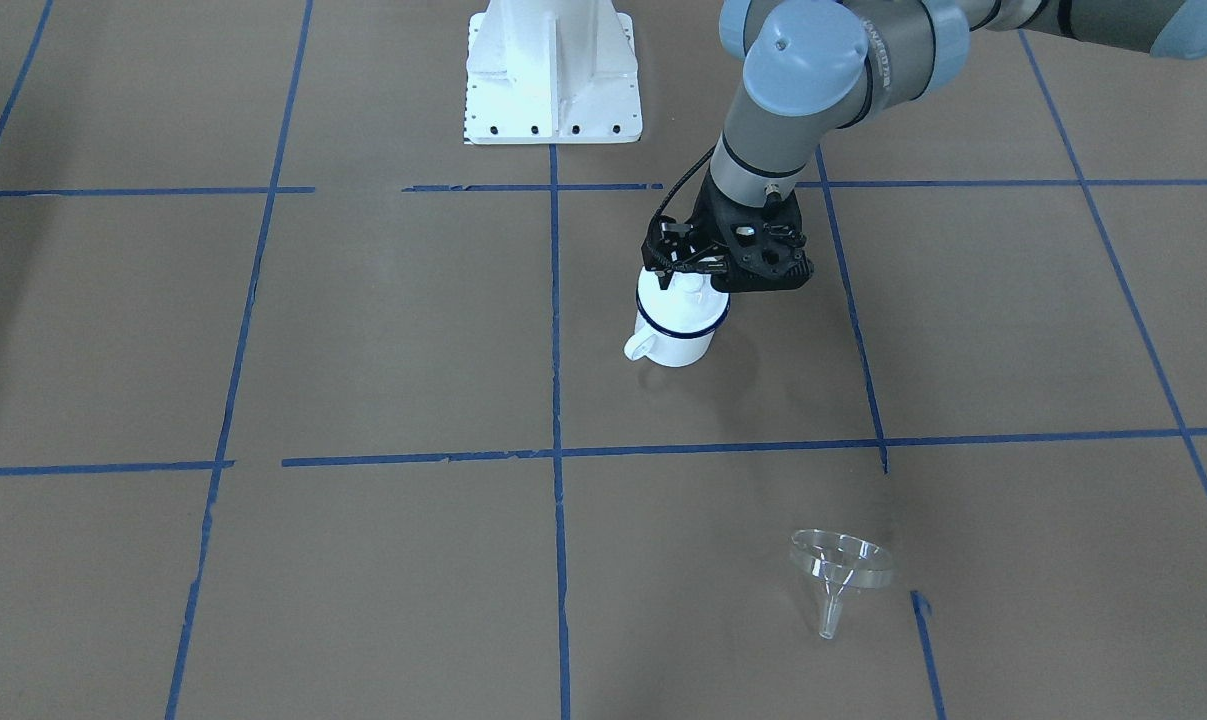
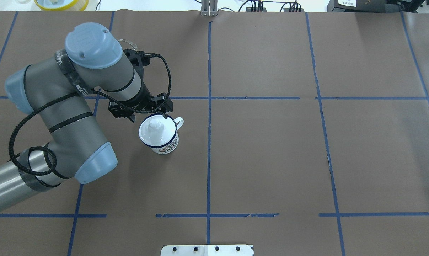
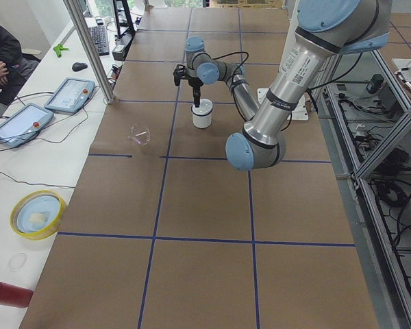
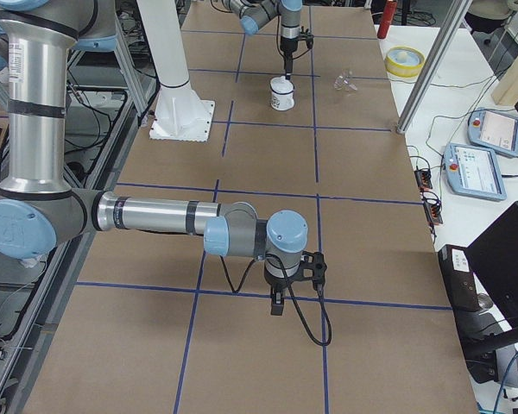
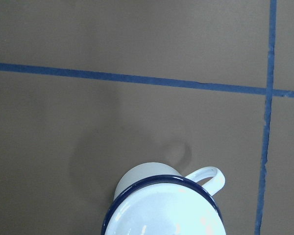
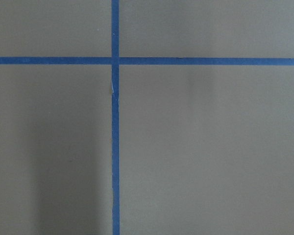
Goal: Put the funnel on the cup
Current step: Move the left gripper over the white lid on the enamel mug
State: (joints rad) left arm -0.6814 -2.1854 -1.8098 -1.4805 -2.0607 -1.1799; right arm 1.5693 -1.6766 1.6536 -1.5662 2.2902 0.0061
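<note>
The cup (image 1: pixel 678 345) is a white mug with a dark blue rim, standing upright with a round white knobbed lid (image 1: pixel 685 300) on it. It also shows in the overhead view (image 2: pixel 165 145) and at the bottom of the left wrist view (image 5: pixel 149 175). My left gripper (image 1: pixel 685 268) hangs just above the lid (image 2: pixel 156 129), its fingers spread to either side of the knob, open and empty. The clear funnel (image 1: pixel 841 565) lies tilted on the table, far from the cup on the operators' side. My right gripper (image 4: pixel 276 302) points down at bare table; it is open and empty.
The white robot base plate (image 1: pixel 553 70) stands at the robot's edge. A yellow bowl (image 3: pixel 38 214) and tablets (image 3: pixel 70 94) lie on the side bench beyond the table. Blue tape lines (image 6: pixel 115 147) grid the brown table.
</note>
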